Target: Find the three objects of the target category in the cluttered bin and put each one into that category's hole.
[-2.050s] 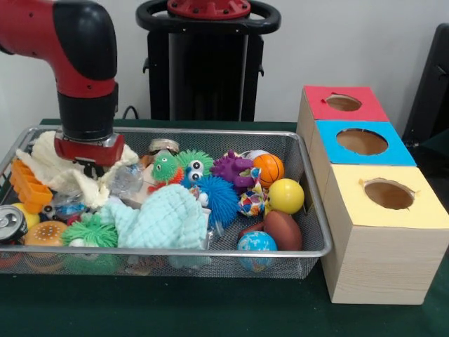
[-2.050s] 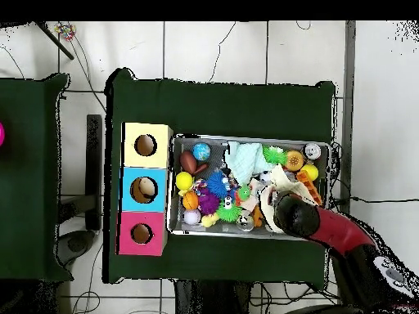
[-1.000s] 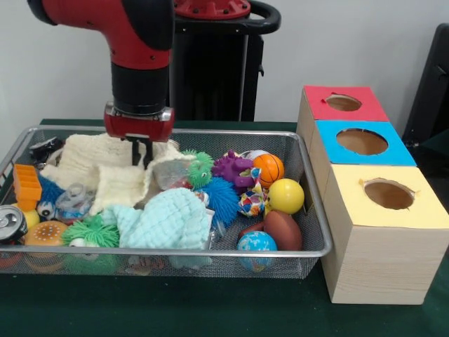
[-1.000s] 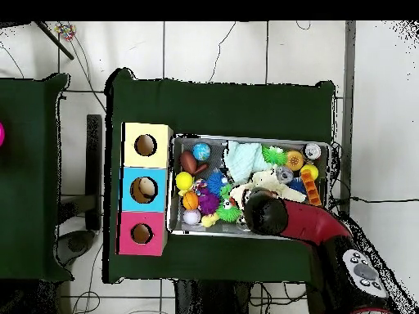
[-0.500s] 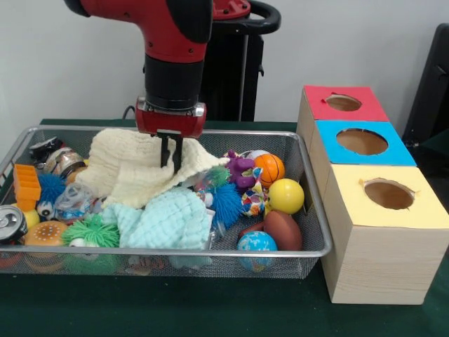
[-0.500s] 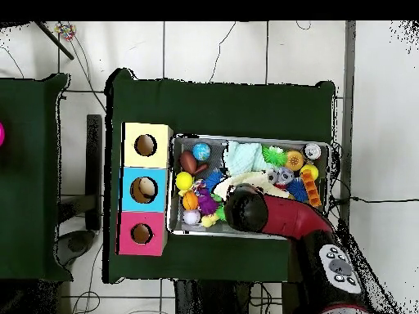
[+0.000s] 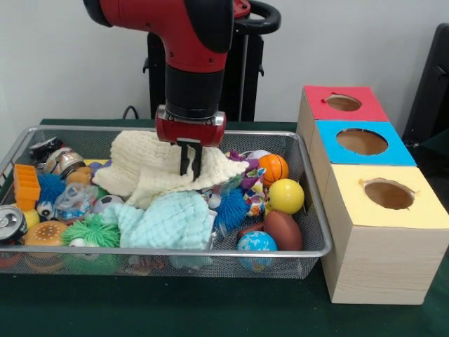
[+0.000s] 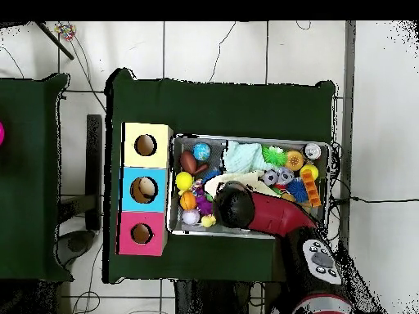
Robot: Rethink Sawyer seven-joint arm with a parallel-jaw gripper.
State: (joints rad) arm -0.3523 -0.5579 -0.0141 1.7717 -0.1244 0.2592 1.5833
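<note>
Now one gripper (image 7: 191, 163) stands pinched on the cream cloth (image 7: 151, 168), fingers nearly together on a fold, at the wire bin's (image 7: 317, 239) centre. Two cloths show, cream and mint cloth (image 7: 168, 219) at six o'clock of it. Three holed boxes: red box (image 7: 342, 104), blue box (image 7: 361, 143), yellow box (image 7: 389, 198). Balls toward three o'clock: basketball (image 7: 272, 168), yellow ball (image 7: 285, 195), football (image 7: 282, 229), globe ball (image 7: 256, 243). Since two seconds ago, arm and cloth shifted from nine o'clock to centre.

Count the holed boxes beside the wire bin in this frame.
3, in a row beside the bin: yellow box nearest the front camera, blue box in the middle, red box farthest. Each top has one round hole.
</note>
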